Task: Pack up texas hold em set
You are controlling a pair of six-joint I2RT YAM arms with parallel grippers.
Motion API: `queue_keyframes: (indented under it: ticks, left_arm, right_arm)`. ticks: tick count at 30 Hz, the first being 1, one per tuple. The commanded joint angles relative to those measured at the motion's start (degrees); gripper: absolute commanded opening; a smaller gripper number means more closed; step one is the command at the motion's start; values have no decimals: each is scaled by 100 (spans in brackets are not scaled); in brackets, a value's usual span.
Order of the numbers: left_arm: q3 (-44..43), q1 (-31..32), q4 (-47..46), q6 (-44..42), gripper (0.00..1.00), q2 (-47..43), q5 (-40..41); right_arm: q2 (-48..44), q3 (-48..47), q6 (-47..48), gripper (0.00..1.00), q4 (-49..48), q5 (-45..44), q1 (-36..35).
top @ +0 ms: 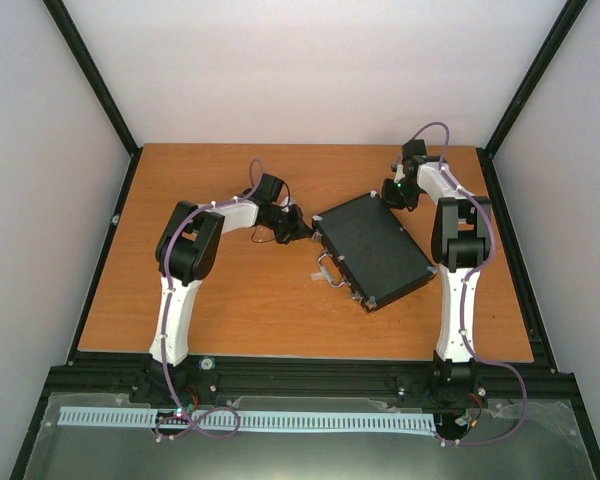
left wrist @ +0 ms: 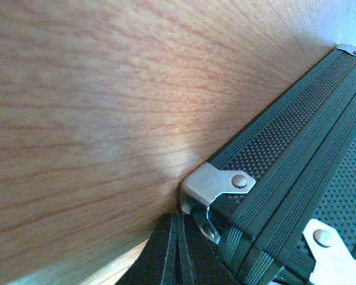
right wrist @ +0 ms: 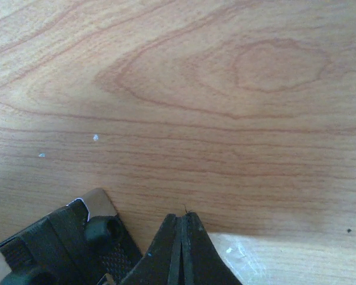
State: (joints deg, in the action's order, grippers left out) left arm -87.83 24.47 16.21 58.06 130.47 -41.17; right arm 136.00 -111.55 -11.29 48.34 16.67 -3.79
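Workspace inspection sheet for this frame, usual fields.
Surface: wooden table, no damage seen.
Job's things: black case closed, lying flat at an angle, handle toward the arms; no loose chips or dice seen.
Clutter: a few white specks on the wood.
Grippers: left gripper shut, at the case's left corner; right gripper shut, by its far corner; contact unclear.
Cables: purple cables looped along both arms, off the case.
Surroundings: white walls, black frame posts.
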Motion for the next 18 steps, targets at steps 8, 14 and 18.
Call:
queue_keyframes:
  ticks: [8,14,18]
  left_arm:
    - [727,-438,482,-714,1,-552,675]
    - [796,-530,875,-1154,1,-841,849]
    - [740,-565,935,-1223,1,-728,934]
  right_arm:
    - [114,-17,24,3,493,479,-561]
    - [109,-14,64,3,527,435,-561]
    - [83,-20,78,3,550,410,-561]
